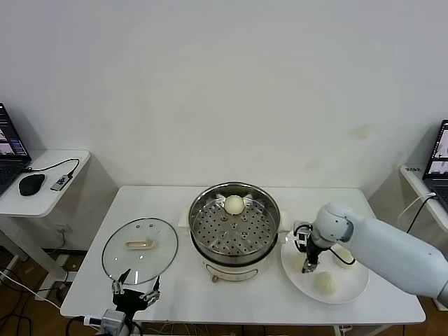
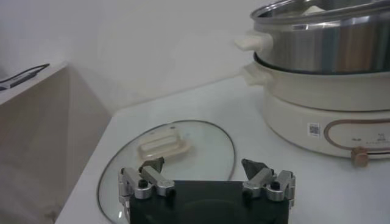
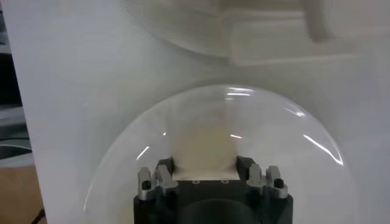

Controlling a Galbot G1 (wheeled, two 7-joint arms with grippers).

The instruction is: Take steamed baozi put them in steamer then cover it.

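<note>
The steamer (image 1: 234,236) stands mid-table with one baozi (image 1: 234,204) on its perforated tray. The cover (image 1: 140,250) lies flat on the table to its left; it also shows in the left wrist view (image 2: 167,152). My right gripper (image 1: 308,264) is down on the white plate, and its jaws are closing around a baozi (image 3: 204,149) that rests there. Two more baozi lie on the plate, one near the front (image 1: 326,283) and one (image 1: 345,259) partly behind my arm. My left gripper (image 1: 135,288) is open and empty at the cover's near edge.
The white plate (image 1: 353,288) sits right of the steamer and close to its base (image 3: 268,36). A side table with a mouse (image 1: 31,184) stands far left, and a laptop (image 1: 437,164) far right. The steamer's wall (image 2: 323,42) rises close to my right gripper.
</note>
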